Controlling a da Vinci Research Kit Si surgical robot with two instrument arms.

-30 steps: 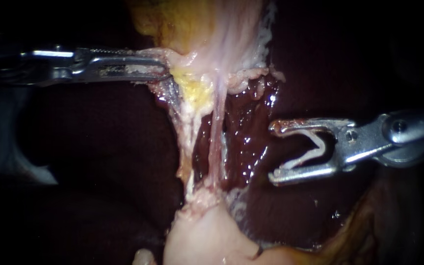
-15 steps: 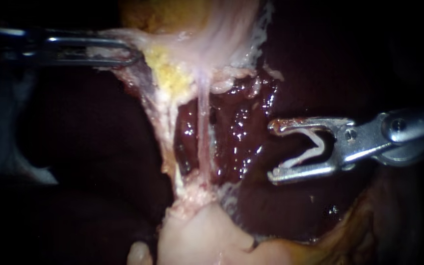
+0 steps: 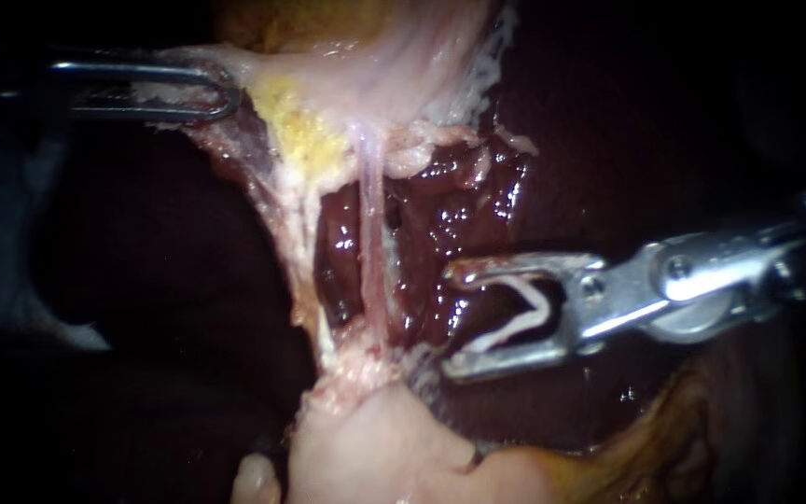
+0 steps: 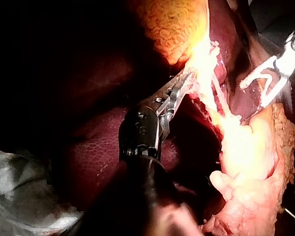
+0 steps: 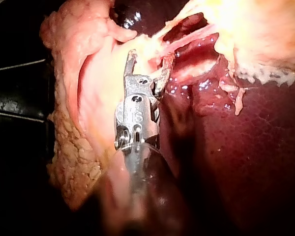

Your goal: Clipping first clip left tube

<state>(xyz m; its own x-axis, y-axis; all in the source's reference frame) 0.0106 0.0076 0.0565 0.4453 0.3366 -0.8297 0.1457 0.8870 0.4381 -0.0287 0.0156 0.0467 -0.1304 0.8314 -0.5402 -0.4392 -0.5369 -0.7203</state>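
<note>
Two pincers work at the tissue. Our left pincer is clamped on a flap of pale tissue, with a jaw pressing it from each side, and the flap runs taut away from its tip. Our right pincer has its jaws spread wide and holds a white clip between them. The clip is bent in a V, one leg lying against each jaw and its mouth facing the way the pincer points.

Just ahead of the right pincer's tips, and not touching them, we see a thin pink tube stretched straight. The left tube, a paler and fattier band, lies beyond it on the side away from the right pincer, running down from the flap that our left pincer grips. Neither tube sits inside the clip. Wet, dark red liver shows behind both tubes and under the right pincer.
</note>
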